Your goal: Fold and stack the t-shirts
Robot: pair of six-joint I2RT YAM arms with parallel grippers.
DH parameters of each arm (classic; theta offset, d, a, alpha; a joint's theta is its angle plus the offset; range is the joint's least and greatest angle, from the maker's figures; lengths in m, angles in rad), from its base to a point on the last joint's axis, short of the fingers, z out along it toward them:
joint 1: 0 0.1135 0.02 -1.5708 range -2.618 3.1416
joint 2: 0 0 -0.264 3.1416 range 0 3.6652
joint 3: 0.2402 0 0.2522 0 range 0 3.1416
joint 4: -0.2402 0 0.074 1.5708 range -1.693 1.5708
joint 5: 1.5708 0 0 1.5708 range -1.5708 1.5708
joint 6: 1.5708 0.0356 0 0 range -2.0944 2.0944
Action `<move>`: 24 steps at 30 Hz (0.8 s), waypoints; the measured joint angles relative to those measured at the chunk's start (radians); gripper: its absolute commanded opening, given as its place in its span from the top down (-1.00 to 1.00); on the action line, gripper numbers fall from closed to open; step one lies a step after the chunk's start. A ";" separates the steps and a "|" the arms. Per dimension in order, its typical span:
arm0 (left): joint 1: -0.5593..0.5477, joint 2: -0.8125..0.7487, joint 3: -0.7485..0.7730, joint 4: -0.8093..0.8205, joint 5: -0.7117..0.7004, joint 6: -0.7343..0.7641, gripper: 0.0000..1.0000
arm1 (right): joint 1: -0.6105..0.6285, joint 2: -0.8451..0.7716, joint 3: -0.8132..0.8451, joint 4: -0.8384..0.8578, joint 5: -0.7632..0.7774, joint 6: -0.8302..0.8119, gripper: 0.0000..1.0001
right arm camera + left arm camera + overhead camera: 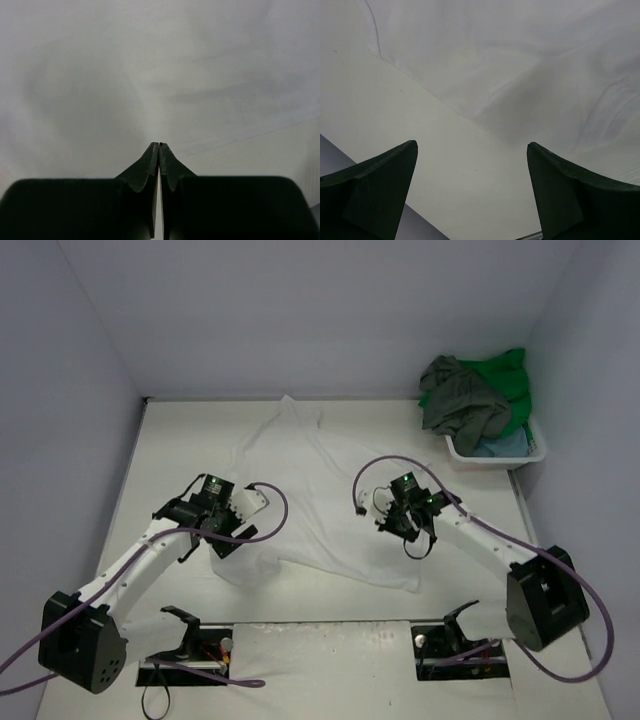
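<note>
A white t-shirt (320,495) lies spread and rumpled across the middle of the table. My left gripper (215,535) hangs over its left edge, open wide with nothing between its fingers. In the left wrist view the white t-shirt (520,65) fills the upper right, and the left gripper (472,145) is over bare table beside the cloth's edge. My right gripper (405,530) is over the shirt's right part. In the right wrist view the right gripper (159,145) is shut tip to tip above the white t-shirt (150,65), with no cloth seen between the tips.
A white plastic basket (497,457) stands at the back right corner. It holds a dark grey-olive t-shirt (460,400), a bright green one (512,390) and a light blue one (500,445). Walls close the table at left, back and right.
</note>
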 measured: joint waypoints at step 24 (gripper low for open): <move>0.000 0.069 -0.049 0.104 -0.014 0.021 -0.69 | -0.285 0.461 0.246 0.251 -0.079 0.048 1.00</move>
